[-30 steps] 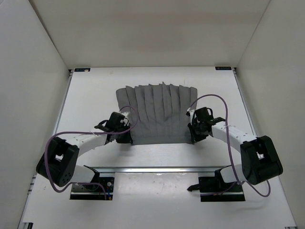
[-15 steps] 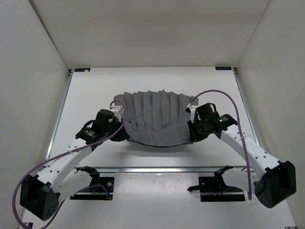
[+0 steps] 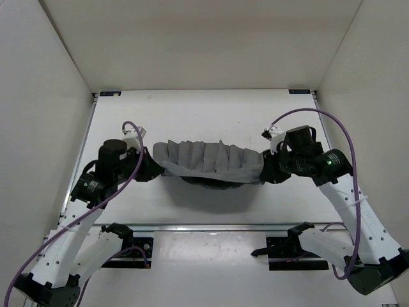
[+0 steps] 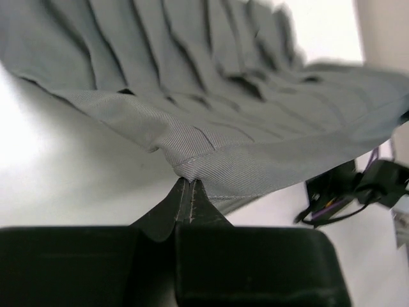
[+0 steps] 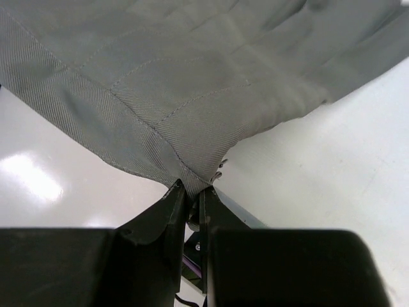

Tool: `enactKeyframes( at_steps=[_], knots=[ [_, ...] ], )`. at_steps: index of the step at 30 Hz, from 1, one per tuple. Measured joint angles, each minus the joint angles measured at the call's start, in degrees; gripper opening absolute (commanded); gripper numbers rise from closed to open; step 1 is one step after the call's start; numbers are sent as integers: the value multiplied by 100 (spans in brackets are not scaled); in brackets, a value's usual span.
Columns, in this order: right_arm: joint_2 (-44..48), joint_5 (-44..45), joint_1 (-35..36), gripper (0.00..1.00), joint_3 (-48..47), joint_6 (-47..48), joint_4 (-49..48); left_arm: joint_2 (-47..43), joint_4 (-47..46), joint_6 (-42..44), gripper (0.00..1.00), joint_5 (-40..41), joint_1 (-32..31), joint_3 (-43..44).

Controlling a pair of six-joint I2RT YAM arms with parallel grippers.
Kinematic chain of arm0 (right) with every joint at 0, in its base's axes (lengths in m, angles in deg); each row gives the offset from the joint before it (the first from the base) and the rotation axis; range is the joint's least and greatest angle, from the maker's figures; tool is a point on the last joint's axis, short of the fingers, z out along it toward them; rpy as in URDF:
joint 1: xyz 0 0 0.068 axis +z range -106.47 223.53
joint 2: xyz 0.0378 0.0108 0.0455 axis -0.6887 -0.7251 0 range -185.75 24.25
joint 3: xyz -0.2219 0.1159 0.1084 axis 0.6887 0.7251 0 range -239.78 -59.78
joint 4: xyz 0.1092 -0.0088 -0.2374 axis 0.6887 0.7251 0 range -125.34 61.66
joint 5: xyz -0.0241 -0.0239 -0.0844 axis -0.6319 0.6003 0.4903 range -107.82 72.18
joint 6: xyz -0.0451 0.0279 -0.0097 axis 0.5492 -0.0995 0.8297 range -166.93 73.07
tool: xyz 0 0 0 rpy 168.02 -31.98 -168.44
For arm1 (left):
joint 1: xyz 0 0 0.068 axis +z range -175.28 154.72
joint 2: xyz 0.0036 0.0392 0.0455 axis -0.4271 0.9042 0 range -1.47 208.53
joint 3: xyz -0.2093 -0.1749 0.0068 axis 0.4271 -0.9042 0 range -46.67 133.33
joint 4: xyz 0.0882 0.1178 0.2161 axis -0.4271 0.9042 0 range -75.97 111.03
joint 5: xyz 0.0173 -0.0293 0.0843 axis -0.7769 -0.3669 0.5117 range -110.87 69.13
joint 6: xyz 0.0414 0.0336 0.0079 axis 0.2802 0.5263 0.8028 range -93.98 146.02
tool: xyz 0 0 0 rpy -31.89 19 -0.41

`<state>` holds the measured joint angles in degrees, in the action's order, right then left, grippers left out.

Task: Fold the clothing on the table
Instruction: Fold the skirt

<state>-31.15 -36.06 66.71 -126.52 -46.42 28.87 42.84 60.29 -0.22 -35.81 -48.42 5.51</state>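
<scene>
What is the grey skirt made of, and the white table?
The pleated skirt looks like matte woven cloth: fine diagonal weave lines and stitched seams show. The table looks smooth and slightly glossy, with glare; maybe plastic or coated board.

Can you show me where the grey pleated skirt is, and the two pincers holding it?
clothing (image 3: 211,160), top view, middle of the pleated panel.
left gripper (image 4: 186,190), left wrist view, fingertips pinching the hem corner.
right gripper (image 5: 193,192), right wrist view, fingertips pinching the fabric corner.

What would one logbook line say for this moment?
left gripper: shut on corner of dark grey pleated fabric garment | right gripper: shut on opposite corner | garment: raised over flat white table, sagging mid-span | fold: not done
</scene>
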Motion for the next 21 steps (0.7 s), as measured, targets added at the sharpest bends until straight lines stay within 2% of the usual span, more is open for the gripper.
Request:
enactKeyframes(
  at_steps=[5, 13, 19, 21],
  knots=[
    [-603, -232, -170, 0, -195, 175, -98, 498, -343, 46, 0, -166, 389, 485],
    [-2208, -1080, -1436, 0, -177, 181, -1209, 3049, -1547, 72, 0, -466, 868, 474],
    [-3342, -1606, -1740, 0, -970, -61, -1690, 4524, -1982, 46, 1, -752, 1276, 1078],
    [-3821, -1679, -1740, 0, -1377, -179, -1910, 4959, -2173, 15, 33, -813, 1386, 1425]
  ],
)
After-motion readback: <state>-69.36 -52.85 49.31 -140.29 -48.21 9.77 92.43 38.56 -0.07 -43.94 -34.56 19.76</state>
